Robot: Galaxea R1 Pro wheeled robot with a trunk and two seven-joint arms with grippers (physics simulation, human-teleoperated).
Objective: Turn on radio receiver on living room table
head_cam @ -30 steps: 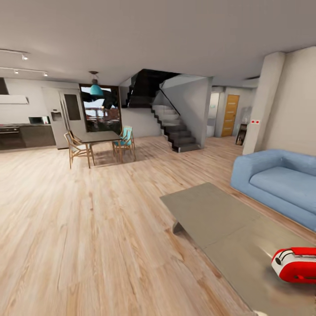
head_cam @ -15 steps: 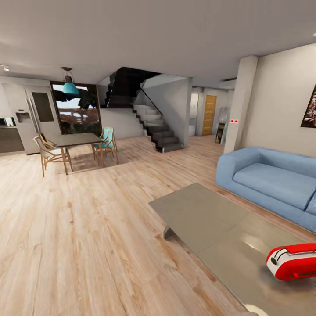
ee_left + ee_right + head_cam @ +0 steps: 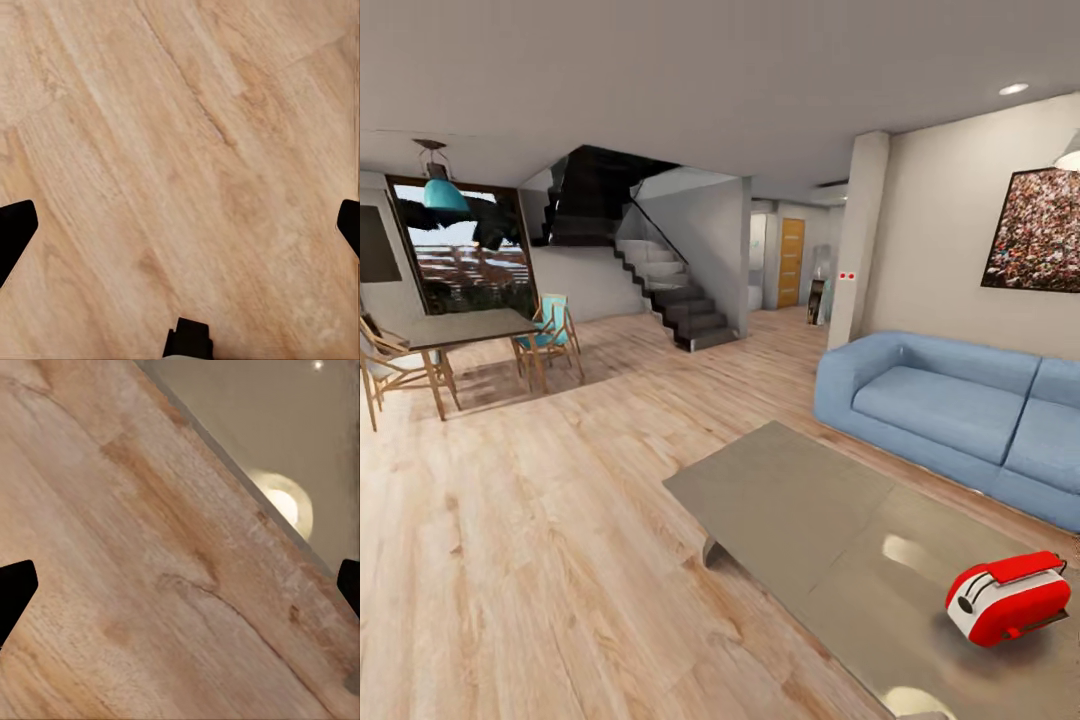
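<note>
Living room wood floor point(image 3: 540, 540), red radio point(image 3: 1007, 598) on grey table point(image 3: 790, 500), both end effectors spread wide above floor.

The small red radio receiver with a white end band point(image 3: 1005, 598) lies on its side — tilted. It rests on the low glossy grey table point(image 3: 800, 500), whose edge shows under the right gripper point(image 3: 180, 585) — fingers spread wide.

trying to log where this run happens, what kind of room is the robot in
Most likely the living area of an open-plan home: a blue sofa beside a low grey table carrying a red radio receiver, with a dining table and staircase further back on the wood floor.
</note>
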